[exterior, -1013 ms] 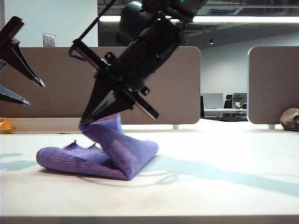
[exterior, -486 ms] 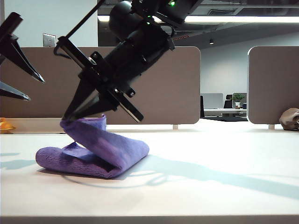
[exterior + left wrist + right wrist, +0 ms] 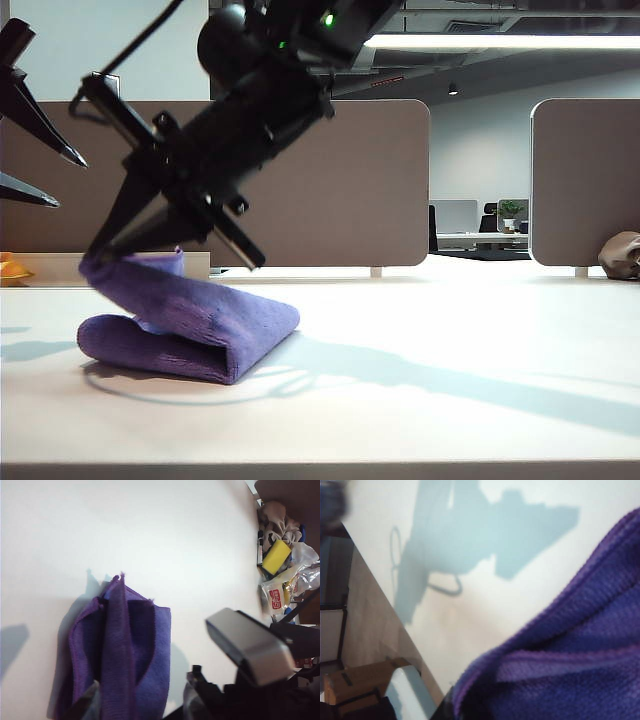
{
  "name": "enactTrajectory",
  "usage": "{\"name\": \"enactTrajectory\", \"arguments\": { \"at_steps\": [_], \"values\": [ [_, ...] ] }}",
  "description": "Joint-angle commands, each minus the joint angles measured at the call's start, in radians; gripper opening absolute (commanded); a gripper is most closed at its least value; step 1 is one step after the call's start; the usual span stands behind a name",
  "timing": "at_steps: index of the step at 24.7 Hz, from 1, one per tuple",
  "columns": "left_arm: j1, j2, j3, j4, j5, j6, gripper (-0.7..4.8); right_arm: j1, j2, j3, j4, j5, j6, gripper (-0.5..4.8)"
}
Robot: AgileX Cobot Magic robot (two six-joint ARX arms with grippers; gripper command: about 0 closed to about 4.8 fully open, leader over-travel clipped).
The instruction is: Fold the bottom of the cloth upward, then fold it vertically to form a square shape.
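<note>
Two grippers: right gripper point(image 3: 95, 252), jaws clenched on fuzzy purple-lavender microfiber cloth point(image 3: 190, 330), its hem lifted at your left; left gripper point(image 3: 45, 175), jaws released, above, apart; white surface point(image 3: 450, 380) to the right.

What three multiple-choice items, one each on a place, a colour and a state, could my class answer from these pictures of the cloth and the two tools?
1. Where does the right tool hold the cloth?
A. at its raised edge, above the cloth's left end
B. at the fold on the cloth's right end
C. nowhere, it hangs clear

2. What colour is the cloth?
A. yellow
B. purple
C. white

3. How does the left tool stand?
A. shut on the cloth
B. shut on nothing
C. open, clear of the cloth

Answers:
1 A, the exterior view shows the tips pinching the lifted edge over the left end.
2 B, every view shows purple fabric.
3 C, its fingers stand apart, up at the exterior view's left edge.
</note>
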Motion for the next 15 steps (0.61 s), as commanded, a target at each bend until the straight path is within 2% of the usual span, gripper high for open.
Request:
{"name": "enactTrajectory", "arguments": {
  "at_steps": [1, 3, 4, 5, 7, 10, 15],
  "values": [
    [0.002, -0.005, 0.003, 0.011, 0.007, 0.001, 2.09, 0.001, 0.011, 0.002, -0.002, -0.007, 0.004, -0.01],
    [0.002, -0.005, 0.003, 0.012, 0.007, 0.001, 2.09, 0.0, 0.011, 0.002, 0.002, -0.007, 0.004, 0.07],
    [0.002, -0.005, 0.003, 0.012, 0.006, 0.001, 2.09, -0.001, 0.011, 0.003, 0.003, -0.008, 0.004, 0.37],
    [0.003, -0.005, 0.003, 0.012, 0.006, 0.001, 2.09, -0.002, 0.011, 0.003, 0.005, -0.013, 0.003, 0.85],
    [0.003, -0.005, 0.003, 0.014, 0.006, 0.001, 2.09, -0.002, 0.011, 0.003, 0.008, -0.033, 0.0, 1.49],
    [0.003, -0.005, 0.003, 0.023, 0.003, 0.0, 2.09, 0.0, 0.011, 0.003, 0.008, -0.051, -0.003, 3.12],
    [0.003, -0.005, 0.003, 0.024, 0.004, 0.0, 2.09, -0.002, 0.011, 0.018, -0.001, -0.051, -0.004, 3.1]
  ]
}}
